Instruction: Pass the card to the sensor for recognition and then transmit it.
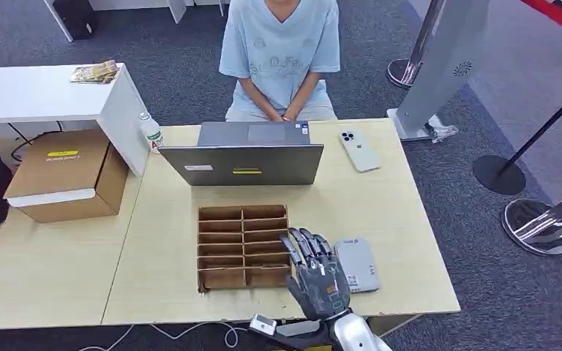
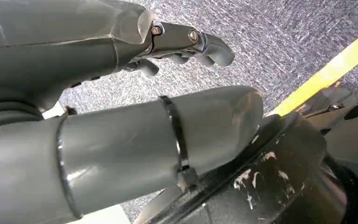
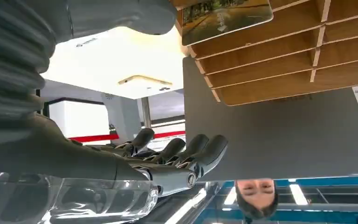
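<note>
One card [image 3: 226, 16] in the organizer [image 1: 243, 246]: thin, stiff, slick, so pinch its exposed edge. Right hand [image 1: 316, 272] open, empty; left hand [image 2: 186, 46] open, empty.

Right hand [image 1: 317, 276]: dark grey jointed fingers, labels on the back, silver wrist. Left hand [image 2: 121, 154]: grey ribbed cover, visible screws.

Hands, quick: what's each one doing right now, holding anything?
Left hand: fingers extended, holding nothing, hanging over the floor.
Right hand: open, fingers apart, empty, by the cardboard organizer.
</note>
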Available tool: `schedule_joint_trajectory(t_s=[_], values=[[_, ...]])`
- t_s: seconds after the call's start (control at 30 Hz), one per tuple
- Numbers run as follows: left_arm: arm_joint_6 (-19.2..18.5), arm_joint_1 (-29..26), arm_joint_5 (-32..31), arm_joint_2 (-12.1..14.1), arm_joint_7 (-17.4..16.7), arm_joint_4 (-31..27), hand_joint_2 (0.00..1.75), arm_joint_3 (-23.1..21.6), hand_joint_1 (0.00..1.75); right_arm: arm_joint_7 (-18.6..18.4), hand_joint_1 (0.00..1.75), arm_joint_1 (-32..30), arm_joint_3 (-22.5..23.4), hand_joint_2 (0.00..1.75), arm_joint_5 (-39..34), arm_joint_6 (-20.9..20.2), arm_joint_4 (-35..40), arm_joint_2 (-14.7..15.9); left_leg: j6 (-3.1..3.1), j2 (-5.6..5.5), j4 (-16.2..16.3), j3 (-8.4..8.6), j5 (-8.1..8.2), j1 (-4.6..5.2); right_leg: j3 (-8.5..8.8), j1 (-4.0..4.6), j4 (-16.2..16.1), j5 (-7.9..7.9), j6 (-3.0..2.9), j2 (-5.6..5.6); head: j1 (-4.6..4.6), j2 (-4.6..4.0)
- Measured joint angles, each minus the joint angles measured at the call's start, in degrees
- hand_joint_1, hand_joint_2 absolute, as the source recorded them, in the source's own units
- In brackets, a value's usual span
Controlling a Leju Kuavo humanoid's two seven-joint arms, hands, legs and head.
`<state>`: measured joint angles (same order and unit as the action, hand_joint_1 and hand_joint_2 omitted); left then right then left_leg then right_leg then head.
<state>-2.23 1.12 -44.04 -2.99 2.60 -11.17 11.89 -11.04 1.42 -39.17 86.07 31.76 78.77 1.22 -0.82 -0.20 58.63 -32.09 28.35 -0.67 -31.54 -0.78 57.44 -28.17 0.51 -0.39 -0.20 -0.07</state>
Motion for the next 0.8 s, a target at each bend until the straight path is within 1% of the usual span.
schedule_joint_trajectory(t_s=[0.07,0.13,0.17,0.33,0.37,0.4,0.43,0.47,0.53,0.57,0.6,0.63,0.7,0.73,0.8], values=[[0.0,0.0,-0.2,0.0,0.1,0.0,0.00,0.0,0.00,0.0,0.47,0.0,0.0,1.75,0.0,-0.1,0.0,0.0,0.00,0.00,0.0,0.00,0.00,0.00,0.00,0.00,0.0,0.00,0.00,0.00,0.00,0.00],[0.0,0.0,-0.3,0.0,0.2,0.0,0.00,0.2,0.00,0.0,0.59,0.0,-0.1,1.75,0.0,-0.1,0.0,0.0,0.00,0.00,0.0,0.00,0.00,0.00,0.00,0.00,0.0,0.00,0.00,0.00,0.00,0.00],[0.0,0.0,-0.3,0.0,0.2,0.0,0.00,0.2,0.00,0.0,0.51,0.0,-0.1,1.75,0.0,-0.1,0.0,0.0,0.00,0.00,0.0,0.00,0.00,0.00,0.00,0.00,0.0,0.00,0.00,0.00,0.00,0.00],[0.0,0.0,-0.5,0.0,0.3,0.0,0.00,0.7,0.00,0.0,0.51,0.0,-0.1,1.75,0.0,-0.2,0.0,0.0,0.00,0.00,0.0,0.00,0.00,0.00,0.00,0.00,0.0,0.00,0.00,0.00,0.00,0.00],[0.0,0.0,-0.5,0.0,0.4,0.0,0.00,0.7,0.00,0.0,0.56,0.0,-0.1,1.75,0.0,-0.3,0.0,0.0,0.00,0.00,0.0,0.00,0.00,0.00,0.00,0.00,0.0,0.00,0.00,0.00,0.00,0.00],[0.0,0.0,-0.5,0.0,0.5,0.0,0.00,0.7,0.00,0.0,0.56,0.0,-0.1,1.75,0.0,-0.4,0.0,0.0,0.00,0.00,0.0,0.00,0.00,0.00,0.00,0.00,0.0,0.00,0.00,0.00,0.00,0.00],[0.0,0.0,-0.6,0.0,0.5,0.0,0.00,0.8,0.00,0.0,0.82,0.0,-0.1,1.75,0.0,-0.5,0.0,0.0,0.00,0.00,0.0,0.00,0.00,0.00,0.00,0.00,0.0,0.00,0.00,0.00,0.00,0.00],[0.0,0.0,-0.7,0.0,0.5,0.0,0.00,0.8,0.00,0.0,0.86,0.0,-0.1,1.75,0.0,-0.6,0.0,0.0,0.00,0.00,0.0,0.00,0.00,0.00,0.00,0.00,0.0,0.00,0.00,0.00,0.00,0.00],[0.0,0.0,-0.7,0.0,0.6,0.0,0.00,0.9,0.00,0.0,0.80,0.0,-0.1,1.75,0.0,-0.7,0.0,0.0,0.00,0.00,0.0,0.00,0.00,0.00,0.00,0.00,0.0,0.00,0.00,0.00,0.00,0.00],[0.0,0.0,-0.7,0.0,0.7,0.0,0.00,0.9,0.00,0.0,0.66,0.0,-0.1,1.75,0.0,-0.9,0.0,0.0,0.00,0.00,0.0,0.00,0.00,0.00,0.00,0.00,0.0,0.00,0.00,0.00,0.00,0.00],[0.0,0.0,-0.8,0.0,0.7,0.0,0.00,0.9,0.00,0.0,0.66,0.0,-0.1,1.75,0.0,-1.0,0.0,0.0,0.00,0.00,0.0,0.00,0.00,0.00,0.00,0.00,0.0,0.00,0.00,0.00,0.00,0.00],[0.0,0.0,-0.9,0.0,0.8,0.0,0.00,1.0,0.00,-0.1,0.54,0.0,-0.1,1.75,-0.1,-1.1,0.0,0.0,0.00,0.00,0.0,0.00,0.00,0.00,0.00,0.00,0.0,0.00,0.00,0.00,0.00,0.00],[-0.1,0.0,-0.9,0.0,1.0,0.0,0.00,1.0,0.00,-0.1,0.59,0.0,-0.1,1.75,-0.2,-1.3,0.0,0.0,0.00,0.00,0.0,0.00,0.00,0.00,0.00,0.00,0.0,0.00,0.00,0.00,0.00,0.00],[-0.1,0.0,-1.0,0.0,1.0,0.0,0.00,1.0,0.00,-0.1,0.65,0.0,-0.1,1.75,-0.2,-1.7,0.0,0.0,0.00,0.00,0.0,0.00,0.00,0.00,0.00,0.00,0.0,0.00,0.00,0.00,0.00,0.00],[-0.1,0.0,-1.2,0.0,1.0,0.0,0.00,1.0,0.00,-0.1,0.66,0.0,-0.1,1.75,-0.3,-2.2,0.0,0.0,0.00,0.00,0.0,0.00,0.00,0.00,0.00,0.00,0.0,0.00,0.00,0.00,0.00,0.00]])
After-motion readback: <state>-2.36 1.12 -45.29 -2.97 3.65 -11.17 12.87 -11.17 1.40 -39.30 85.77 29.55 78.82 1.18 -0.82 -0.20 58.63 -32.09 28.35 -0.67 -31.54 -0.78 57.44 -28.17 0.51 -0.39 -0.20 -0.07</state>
